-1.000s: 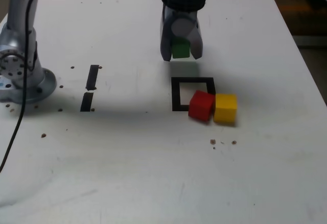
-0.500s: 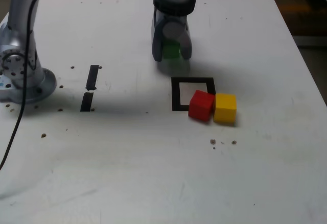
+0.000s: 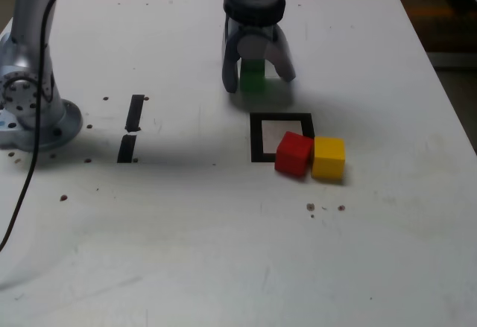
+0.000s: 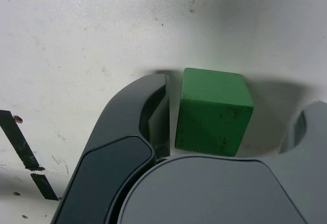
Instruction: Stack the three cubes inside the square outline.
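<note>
My gripper (image 3: 258,78) is low over the table, just behind the square outline (image 3: 257,138) in the exterior view, and it is open. The green cube (image 3: 252,78) sits on the table between the spread fingers. The wrist view shows a gap between the green cube (image 4: 212,112) and the dark finger (image 4: 145,109) beside it. The red cube (image 3: 294,153) lies tilted over the outline's near right corner. Touching it on the exterior view's right, outside the outline, is the yellow cube (image 3: 329,157).
The arm's grey base (image 3: 33,107) and a black cable stand at the exterior view's left. Two short black tape strips (image 3: 131,127) lie between the base and the outline. The table's edge (image 3: 447,96) runs down the exterior view's right.
The gripper carried the green cube slightly toward the exterior view's left and down. Its fingers have now spread apart, and the cube rests on the table between them.
</note>
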`<state>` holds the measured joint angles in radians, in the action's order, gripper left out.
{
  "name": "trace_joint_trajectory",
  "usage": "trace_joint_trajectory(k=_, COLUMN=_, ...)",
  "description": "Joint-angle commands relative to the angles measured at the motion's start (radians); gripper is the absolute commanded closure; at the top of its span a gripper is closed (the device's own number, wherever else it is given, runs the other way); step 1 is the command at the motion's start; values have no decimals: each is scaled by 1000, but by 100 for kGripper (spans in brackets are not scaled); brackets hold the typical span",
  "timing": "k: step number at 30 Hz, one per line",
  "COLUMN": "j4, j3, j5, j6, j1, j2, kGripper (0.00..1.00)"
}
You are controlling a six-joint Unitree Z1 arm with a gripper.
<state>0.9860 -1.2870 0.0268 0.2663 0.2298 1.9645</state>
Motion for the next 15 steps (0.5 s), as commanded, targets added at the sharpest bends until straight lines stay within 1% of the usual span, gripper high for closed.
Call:
trace_joint_trajectory(k=1, j4=12, j3=-3, j5=0, j6=-2, j1=-11, j2=-28, kGripper=8)
trace_joint_trajectory(k=5, j4=39, j3=-21, j5=1, j6=-11, j1=-50, j2=-79, kGripper=7)
trace_joint_trajectory(k=9, j4=50, j3=-27, j5=-2, j6=-48, j1=-93, j2=-122, kGripper=6)
trace_joint_trajectory(k=15, j4=53, j3=-29, j5=-15, j6=-116, j1=-158, j2=-151, kGripper=6)
